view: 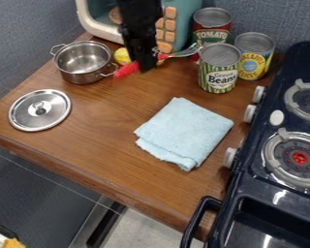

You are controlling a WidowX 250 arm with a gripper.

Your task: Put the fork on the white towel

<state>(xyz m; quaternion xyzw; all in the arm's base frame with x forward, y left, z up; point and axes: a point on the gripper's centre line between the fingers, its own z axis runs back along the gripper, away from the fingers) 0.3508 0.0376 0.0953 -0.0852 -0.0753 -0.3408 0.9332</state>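
Jaws of the black gripper look closed across the red-handled fork, gripping its handle partway along, with the metal tines pointing towards the cans. It should be light and stiff; the handle, probably plastic, gives the better hold, while the slim metal end could slip or swivel if nudged. Camera-side and a little right of the jaws, the folded towel, pale blue to the eye, lies on the wooden bench: soft, likely to ruck up under a push, so a gentle lowering suits it. Left of the jaws stands a steel pot, its lid nearer the camera; the dark stove is off to their right, the grey wall beyond the pot.
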